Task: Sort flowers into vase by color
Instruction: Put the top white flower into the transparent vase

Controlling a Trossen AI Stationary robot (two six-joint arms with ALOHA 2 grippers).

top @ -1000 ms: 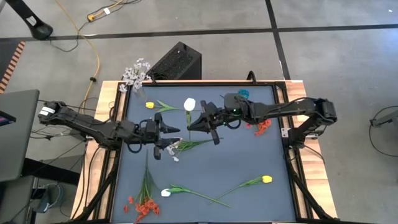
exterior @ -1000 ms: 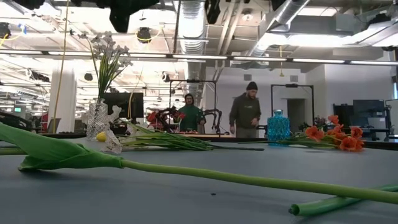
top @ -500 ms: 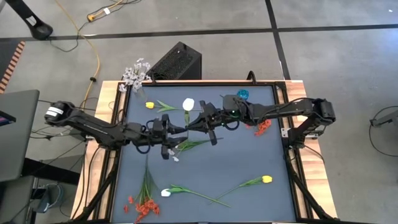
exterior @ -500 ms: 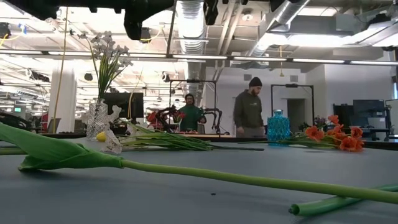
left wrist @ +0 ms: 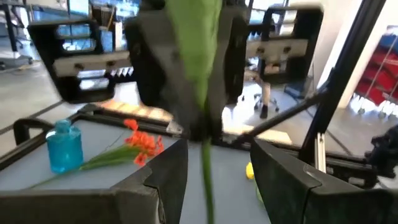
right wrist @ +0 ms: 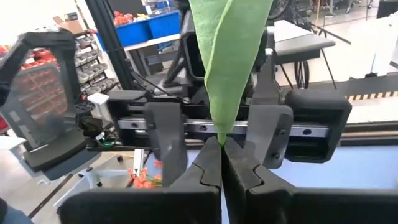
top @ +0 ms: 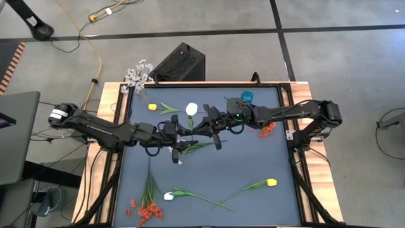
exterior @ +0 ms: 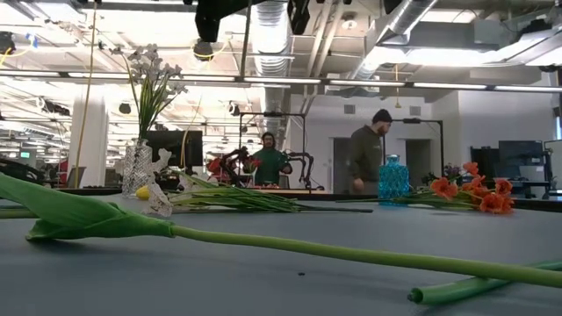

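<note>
Mid-air handoff of the white flower [top: 192,109]

Right gripper [right wrist: 221,163] was clenched on the stem; left gripper [left wrist: 214,163] sat spread around it — it should've closed fully before the right let go.

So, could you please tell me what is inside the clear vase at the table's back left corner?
The clear vase holds the pale flowers on green stems. Its patterned glass hides the stem ends.

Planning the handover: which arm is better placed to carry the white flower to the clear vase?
Left. Its tool brackets the white flower stem, nearer the clear vase; the right tool grips it, farther away.
</note>
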